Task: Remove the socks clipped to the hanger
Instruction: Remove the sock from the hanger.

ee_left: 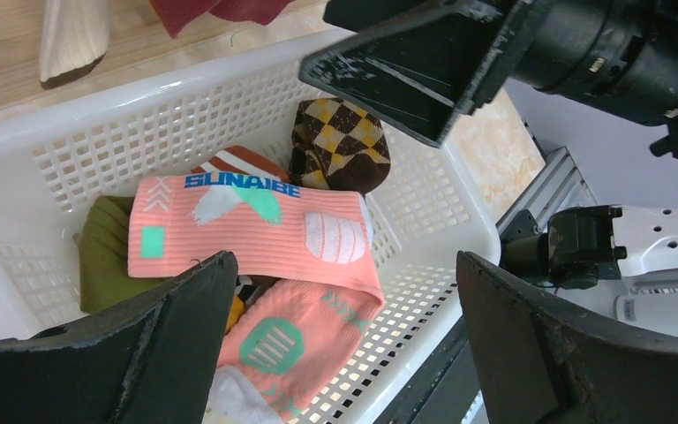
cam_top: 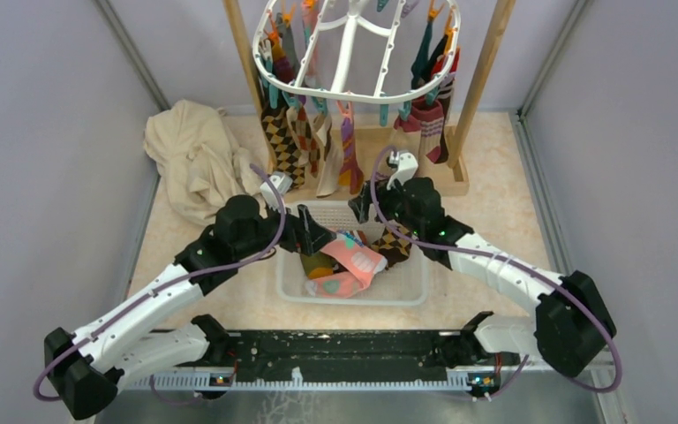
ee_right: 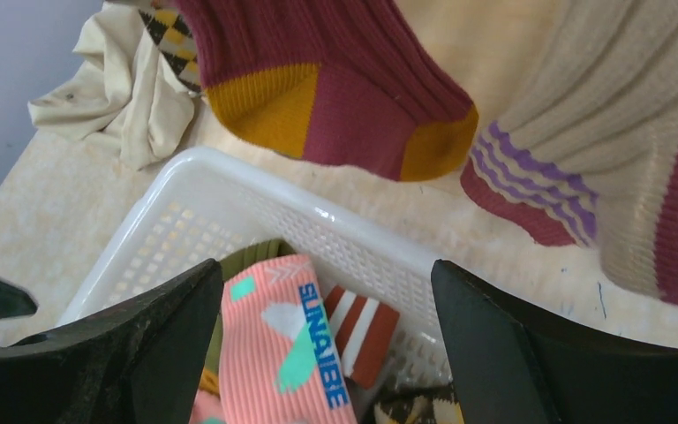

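- The hanger, a white oval rack, hangs at the far centre inside a wooden frame.
- Socks in argyle, maroon, cream and dark colours dangle from clips around the hanger's rim.
- A white mesh basket sits on the counter, just near of the frame and below the hanger.
- In the basket lie a pink sock with blue lettering, a brown-and-yellow argyle sock, an olive sock and an orange-and-white striped sock.
- The left gripper hovers over the left side of the basket with its jaws spread wide, holding nothing.
- The right gripper is over the basket's far right part, with its jaws apart and nothing between them.
- Just beyond the right gripper hang a maroon-and-mustard sock and a cream sock with purple stripes.
- A crumpled beige cloth lies on the counter to the far left.
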Controlling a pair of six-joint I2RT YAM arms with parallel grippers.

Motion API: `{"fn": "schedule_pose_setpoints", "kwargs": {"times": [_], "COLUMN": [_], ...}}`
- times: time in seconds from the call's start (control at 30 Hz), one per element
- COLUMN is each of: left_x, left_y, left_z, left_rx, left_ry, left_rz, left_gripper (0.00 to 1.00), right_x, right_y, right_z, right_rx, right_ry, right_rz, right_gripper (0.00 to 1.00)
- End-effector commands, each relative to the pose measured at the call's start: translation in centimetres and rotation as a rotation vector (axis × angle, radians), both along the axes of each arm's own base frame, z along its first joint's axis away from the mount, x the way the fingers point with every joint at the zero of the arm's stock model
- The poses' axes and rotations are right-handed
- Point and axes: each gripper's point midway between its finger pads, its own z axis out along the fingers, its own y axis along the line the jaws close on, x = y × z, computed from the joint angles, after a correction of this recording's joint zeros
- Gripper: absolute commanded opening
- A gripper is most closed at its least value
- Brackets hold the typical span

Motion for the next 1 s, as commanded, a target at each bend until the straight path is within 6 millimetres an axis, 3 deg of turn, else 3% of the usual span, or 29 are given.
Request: {"fn": "schedule_pose_setpoints", "kwargs": {"times": [0.0, 0.57, 0.73, 0.87, 0.97], "left_x": [-0.3, -0.5, -0.6, -0.9, -1.2], "left_y": [0.6, 2.1, 2.2, 2.8, 3.1], "left_z": [0.2, 1.0, 1.3, 1.3, 1.0], "left_rx": [-0.002, 0.045, 0.039, 0.032, 0.036], "left_ry": [-0.007, -0.035, -0.031, -0.028, -0.023], "left_rz": [0.013, 0.046, 0.054, 0.068, 0.074], "left_gripper": [0.99, 0.99, 0.99, 0.99, 0.99], "right_x": [3.0, 8.1, 9.6, 9.6, 9.7], "right_y": [1.5, 4.2, 4.3, 3.8, 3.4], "right_z": [5.1, 4.8, 4.9, 5.9, 6.3], "right_rx": [0.077, 0.029, 0.002, 0.013, 0.008], "right_ry": [-0.179, -0.261, -0.26, -0.279, -0.291], "right_rz": [-0.044, -0.117, -0.154, -0.179, -0.194], "right_gripper": [0.88, 0.98, 0.91, 0.85, 0.73]}}
